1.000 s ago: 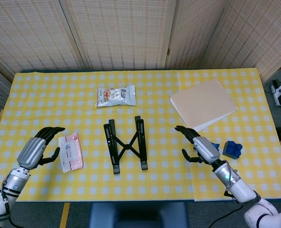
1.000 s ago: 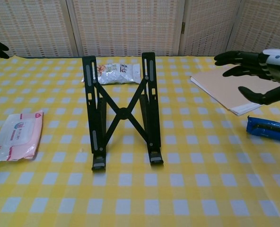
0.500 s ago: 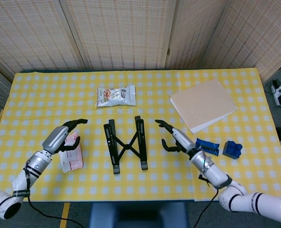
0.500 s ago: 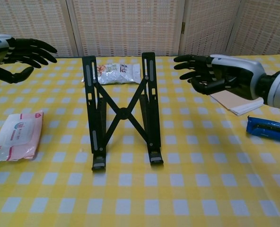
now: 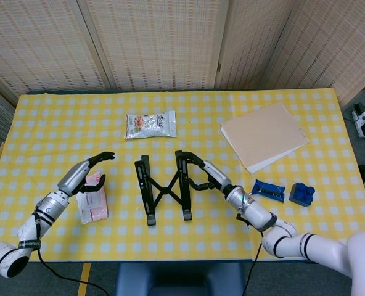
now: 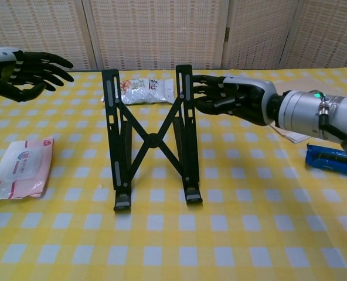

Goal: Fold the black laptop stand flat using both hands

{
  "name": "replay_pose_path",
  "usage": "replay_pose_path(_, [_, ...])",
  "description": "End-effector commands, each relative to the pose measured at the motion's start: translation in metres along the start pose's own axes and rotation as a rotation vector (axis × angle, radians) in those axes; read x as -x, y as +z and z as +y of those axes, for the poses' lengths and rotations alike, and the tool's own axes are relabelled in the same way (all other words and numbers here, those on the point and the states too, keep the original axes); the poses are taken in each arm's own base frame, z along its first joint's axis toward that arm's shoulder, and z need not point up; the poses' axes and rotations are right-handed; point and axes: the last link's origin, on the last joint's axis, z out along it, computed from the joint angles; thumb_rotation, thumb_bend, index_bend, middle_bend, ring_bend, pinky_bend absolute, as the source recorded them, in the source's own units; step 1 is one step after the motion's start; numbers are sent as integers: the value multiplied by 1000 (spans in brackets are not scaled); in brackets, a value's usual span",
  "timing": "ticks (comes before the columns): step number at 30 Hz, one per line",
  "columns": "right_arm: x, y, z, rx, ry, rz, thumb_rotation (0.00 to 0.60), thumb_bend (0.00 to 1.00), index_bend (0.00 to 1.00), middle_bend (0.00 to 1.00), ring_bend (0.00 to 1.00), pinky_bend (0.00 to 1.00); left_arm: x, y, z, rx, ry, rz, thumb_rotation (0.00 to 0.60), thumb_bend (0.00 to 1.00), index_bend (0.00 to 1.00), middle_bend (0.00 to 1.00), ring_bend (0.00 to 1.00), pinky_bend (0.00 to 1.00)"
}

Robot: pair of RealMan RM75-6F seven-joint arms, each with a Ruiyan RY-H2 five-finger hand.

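Note:
The black laptop stand stands unfolded at the table's middle, two rails joined by a crossed brace. My right hand reaches in from the right, fingers spread, and its fingertips meet the upper end of the right rail; nothing is clasped. My left hand hovers with its fingers apart above a pink wipes pack, well left of the stand. In the chest view this left hand is at the far left edge, clear of the left rail.
A pink wipes pack lies under the left hand. A snack bag lies behind the stand. At the right are a tan folder, a blue packet and a blue brick. The yellow checked cloth covers the table.
My right hand has moved left from beside the folder until its fingertips reach the stand's right rail. The left hand moved in towards the stand earlier and now holds about the same spot.

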Motion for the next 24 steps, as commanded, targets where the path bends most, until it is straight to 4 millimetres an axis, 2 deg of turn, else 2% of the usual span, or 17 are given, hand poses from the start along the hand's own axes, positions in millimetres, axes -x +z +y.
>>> replay_pose_path(1, [12, 9, 1, 7, 17, -60, 600, 445, 0, 124, 108, 4, -1, -1, -2, -2, -7, -5, 600, 659, 167, 230, 198, 186])
replay_pose_path(2, [13, 9, 1, 4, 12, -73, 600, 435, 0, 132, 113, 5, -1, -2, -3, -1, -10, -7, 600, 654, 167, 230, 198, 186])
replay_pose_path(4, [17, 8, 1, -8, 1, -100, 600, 425, 0, 147, 122, 8, 1, -3, -3, 1, -27, -20, 600, 583, 163, 231, 196, 185])
replay_pose_path(6, [20, 5, 1, -22, -2, -129, 600, 425, 0, 158, 130, 10, 2, -6, -4, 4, -54, -33, 600, 450, 156, 231, 194, 184])
replay_pose_path(8, [21, 0, 1, -35, -21, -155, 600, 426, 0, 174, 145, 11, 3, -8, -4, 8, -79, -41, 600, 397, 157, 231, 193, 184])
replay_pose_path(16, [29, -38, 6, -81, -91, -243, 600, 426, 0, 188, 157, 15, 8, -17, -1, 60, -115, -96, 600, 381, 161, 231, 193, 183])
replay_pose_path(24, [33, -69, 9, -120, -199, -264, 600, 425, 0, 188, 156, 15, 15, -35, 3, 114, -131, -241, 600, 380, 177, 236, 197, 178])
